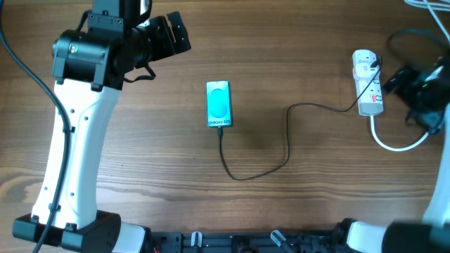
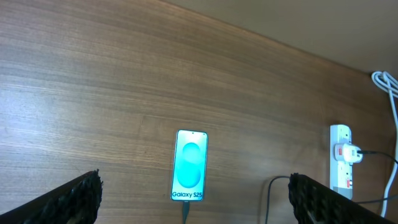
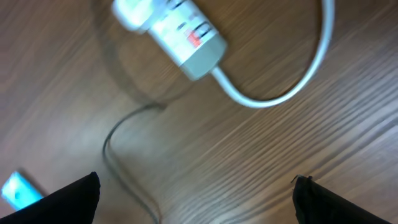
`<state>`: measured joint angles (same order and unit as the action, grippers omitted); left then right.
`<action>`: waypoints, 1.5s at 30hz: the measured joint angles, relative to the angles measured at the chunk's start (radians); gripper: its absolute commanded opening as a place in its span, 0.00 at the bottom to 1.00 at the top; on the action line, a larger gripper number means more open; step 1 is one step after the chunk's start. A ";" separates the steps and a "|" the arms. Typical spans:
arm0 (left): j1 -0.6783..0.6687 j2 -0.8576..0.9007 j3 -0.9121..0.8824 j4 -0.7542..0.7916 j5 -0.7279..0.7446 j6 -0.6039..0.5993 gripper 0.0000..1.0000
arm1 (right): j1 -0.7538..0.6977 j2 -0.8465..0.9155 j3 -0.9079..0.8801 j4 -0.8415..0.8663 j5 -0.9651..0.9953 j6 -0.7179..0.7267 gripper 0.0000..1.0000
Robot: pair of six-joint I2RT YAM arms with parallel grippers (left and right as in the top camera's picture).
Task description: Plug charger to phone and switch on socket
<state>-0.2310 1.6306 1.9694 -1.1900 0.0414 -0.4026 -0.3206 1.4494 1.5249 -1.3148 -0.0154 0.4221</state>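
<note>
The phone (image 1: 219,104) lies flat mid-table, teal screen up with a white "Galaxy" band; it also shows in the left wrist view (image 2: 189,165) and at the right wrist view's lower left corner (image 3: 17,188). The thin black charger cable (image 1: 281,144) has its tip at the phone's near end and loops right to the plug block on the white socket (image 1: 368,82), also seen in the wrist views (image 2: 341,155) (image 3: 174,28). My left gripper (image 1: 176,34) is open and empty, far left of the phone. My right gripper (image 1: 408,81) is open and empty, beside the socket's right side.
The socket's thick white lead (image 1: 397,144) curves off to the right table edge. More white cable (image 1: 429,10) hangs at the far right corner. The wood table (image 1: 302,56) stretches between the arms.
</note>
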 measured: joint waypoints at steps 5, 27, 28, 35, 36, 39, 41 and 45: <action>0.000 0.000 0.000 0.000 0.000 0.000 1.00 | 0.155 -0.200 -0.139 0.009 -0.002 0.000 1.00; 0.000 0.000 0.000 0.000 -0.003 0.000 1.00 | 0.285 -0.579 -0.224 -0.264 -0.083 0.093 1.00; 0.000 0.000 0.000 0.000 -0.003 0.000 1.00 | 0.285 -0.579 -0.224 -0.264 -0.073 0.094 1.00; 0.000 0.000 0.000 0.000 -0.003 0.000 1.00 | 0.285 -0.578 -0.224 -0.264 -0.029 0.095 1.00; 0.000 0.000 0.000 0.000 -0.003 0.000 1.00 | 0.285 -0.578 -0.226 -0.254 -0.027 0.094 1.00; 0.000 0.000 0.000 0.000 -0.003 0.000 1.00 | 0.288 -0.579 -0.243 -0.148 -0.024 0.076 1.00; 0.000 0.000 0.000 0.000 -0.003 0.000 1.00 | 0.303 -0.585 -0.270 -0.063 -0.024 0.048 1.00; 0.000 0.000 0.000 0.000 -0.004 0.000 1.00 | 0.377 -0.646 -0.361 0.113 -0.025 -0.035 1.00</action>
<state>-0.2306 1.6310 1.9694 -1.1900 0.0376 -0.4026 0.0563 0.8036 1.1641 -1.2018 -0.0406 0.3874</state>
